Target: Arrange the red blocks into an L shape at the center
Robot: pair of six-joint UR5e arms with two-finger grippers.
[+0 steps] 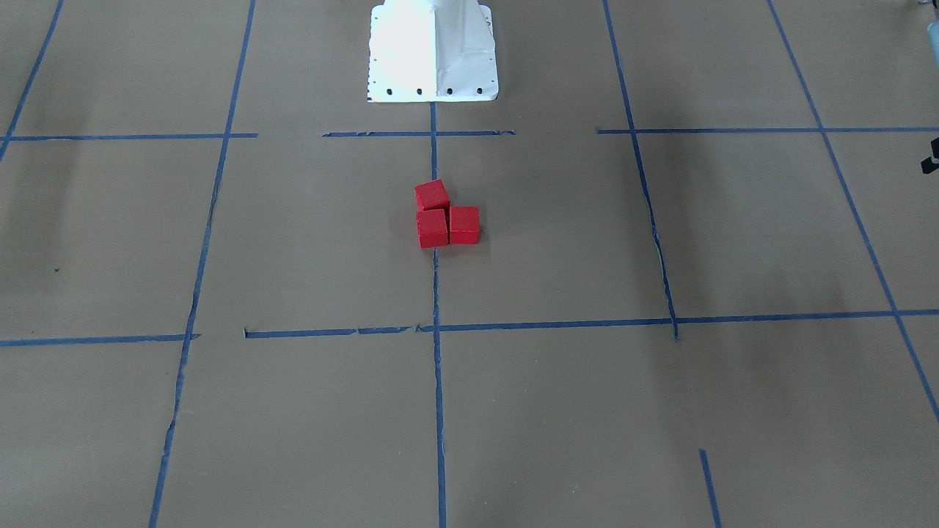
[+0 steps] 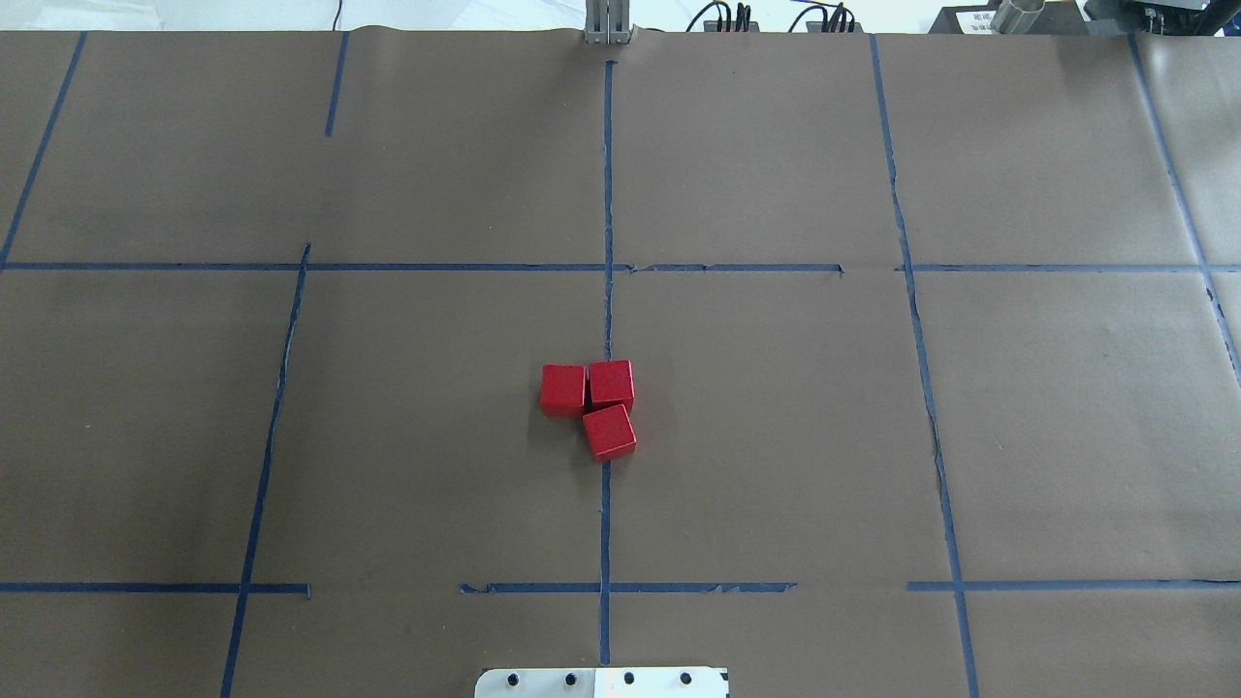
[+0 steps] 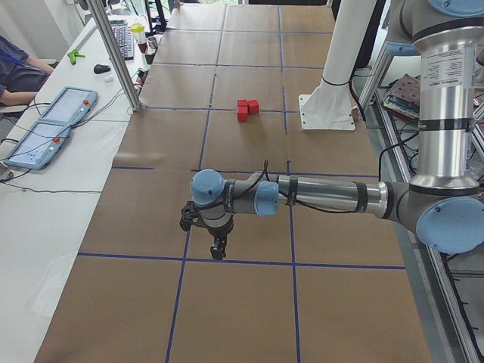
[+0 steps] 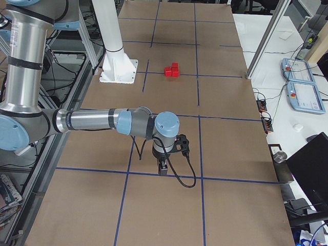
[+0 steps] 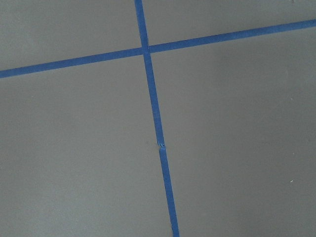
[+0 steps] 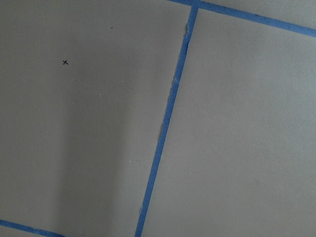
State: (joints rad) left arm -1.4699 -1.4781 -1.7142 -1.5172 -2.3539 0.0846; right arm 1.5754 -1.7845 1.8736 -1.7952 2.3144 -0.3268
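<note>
Three red blocks sit together in an L shape at the center point(image 2: 737, 417), on the vertical blue tape line. In the overhead view two blocks point(image 2: 563, 390) point(image 2: 612, 384) lie side by side, and the third point(image 2: 610, 431) sits against the right one on the robot's side, slightly rotated. They also show in the front view point(image 1: 433, 228), the left view point(image 3: 247, 108) and the right view point(image 4: 172, 70). My left gripper point(image 3: 218, 249) and right gripper point(image 4: 163, 169) hang low over the paper far from the blocks, toward the table's ends. I cannot tell whether either is open or shut.
The white robot base point(image 1: 433, 51) stands behind the blocks. Blue tape lines point(image 2: 606, 514) grid the brown paper. Teach pendants point(image 3: 49, 125) and a seated person point(image 3: 19, 72) are beside the table. Both wrist views show only paper and tape.
</note>
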